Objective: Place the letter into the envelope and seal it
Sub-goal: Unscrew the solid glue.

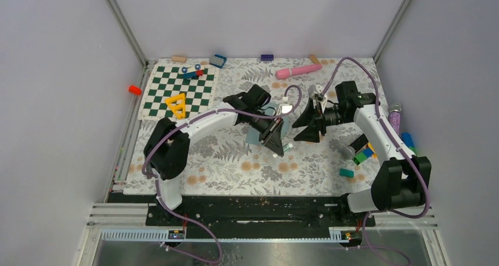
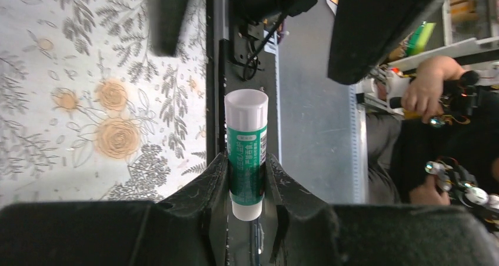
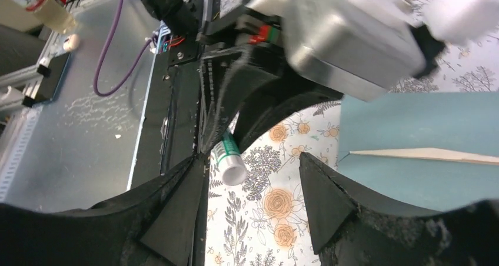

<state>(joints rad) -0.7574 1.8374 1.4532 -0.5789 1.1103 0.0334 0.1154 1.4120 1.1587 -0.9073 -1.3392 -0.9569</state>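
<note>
The floral table [image 1: 235, 172] bears a chequered board [image 1: 159, 98], the envelope [image 3: 423, 122] and a pink cylinder [image 1: 298, 71].

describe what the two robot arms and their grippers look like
Both the left arm and the right arm have smooth white links between bulky black joints, with a purple cable running along each. The left gripper and right gripper have matte black, wedge-shaped fingers. No markings show.

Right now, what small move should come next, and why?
Probably the right gripper should close on the white cap and pull it off. The left gripper clamps the glue stick, capped; the right's open jaws face that cap, and the envelope lies close by.
</note>
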